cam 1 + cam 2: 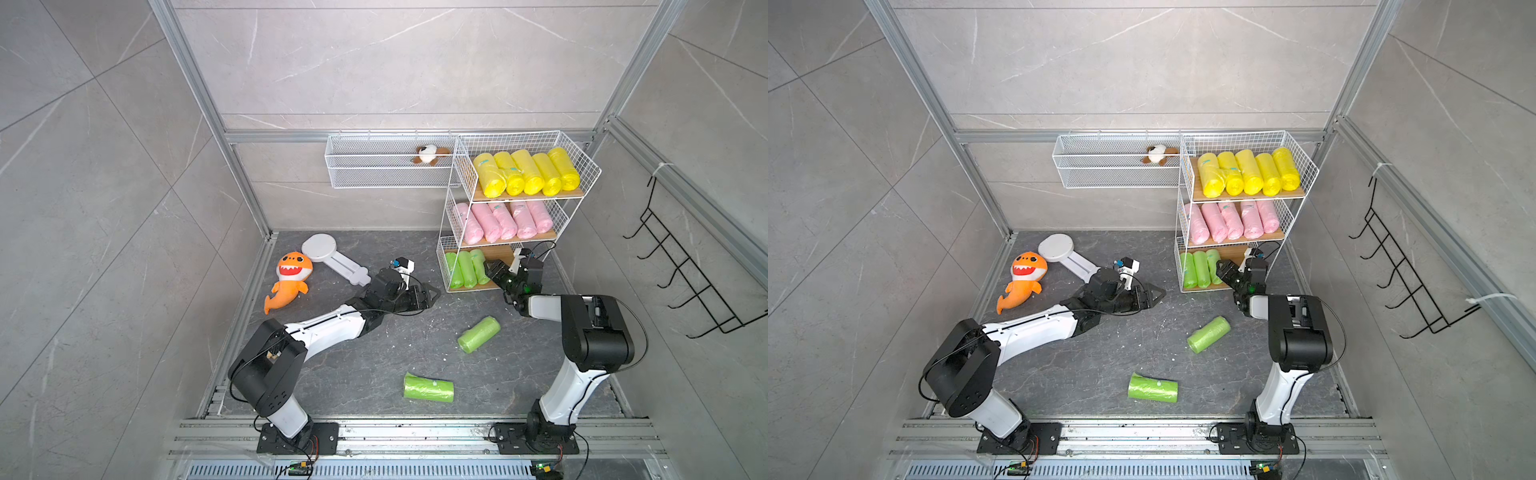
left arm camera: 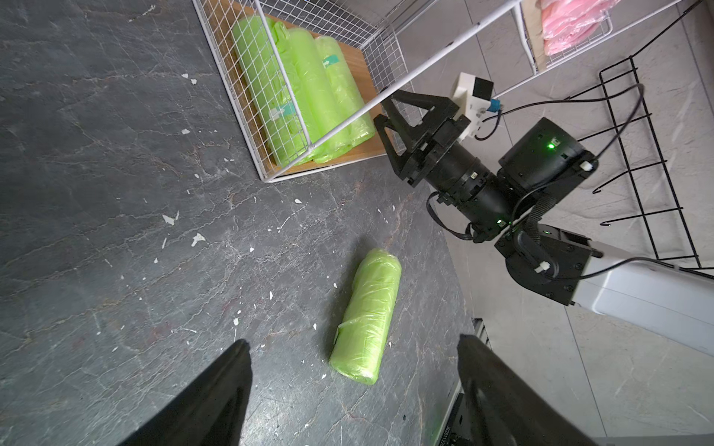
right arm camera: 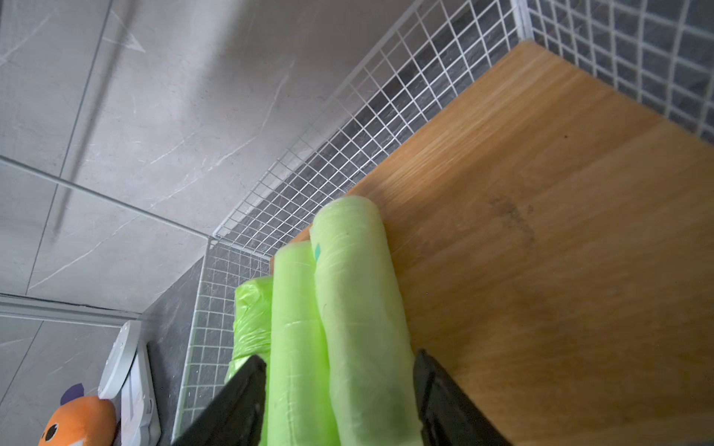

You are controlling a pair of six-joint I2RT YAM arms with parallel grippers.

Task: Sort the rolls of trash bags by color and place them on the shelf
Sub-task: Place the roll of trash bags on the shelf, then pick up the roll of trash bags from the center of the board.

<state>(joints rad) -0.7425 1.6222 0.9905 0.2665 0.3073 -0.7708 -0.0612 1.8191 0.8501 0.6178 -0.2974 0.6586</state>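
Shelf: the shelf [image 1: 587, 165] stands at the far right of the worktop [image 1: 374, 357]; yellow rolls [image 1: 525, 172] fill its top tier, pink rolls [image 1: 503, 220] the middle, and three shelved green rolls [image 1: 467, 268] lie side by side at one end of the bottom tier, with the rest of that board bare
Loose rolls: the loose roll by the shelf [image 1: 478, 334] lies a little in front of it; the loose roll by the bases [image 1: 429, 387] lies nearer the arm mounts, well apart from the other
Right gripper: the right gripper [image 3: 337, 355] sits at the mouth of the bottom tier, jaws parted astride the outermost shelved roll (its neighbour is partly between them too); nothing looks clamped
Left gripper: the left gripper [image 2: 352, 340] is well above the worktop, jaws spread wide and empty, facing the loose roll by the shelf
Progress: two greens left to shelve, by my count
Risk, drag: a jaw could catch the soft film while backing out and pull a roll off the board's front edge
Risk, rolling: nothing props the outermost roll on its bare side, so a nudge could send it across the board
Risk, arms: both arms are near the same loose roll and could meet
Hidden: the gripper covers part of the outermost shelved green in both top views; whether a pad touches the film I cannot tell; neither wrist view shows the roll by the bases
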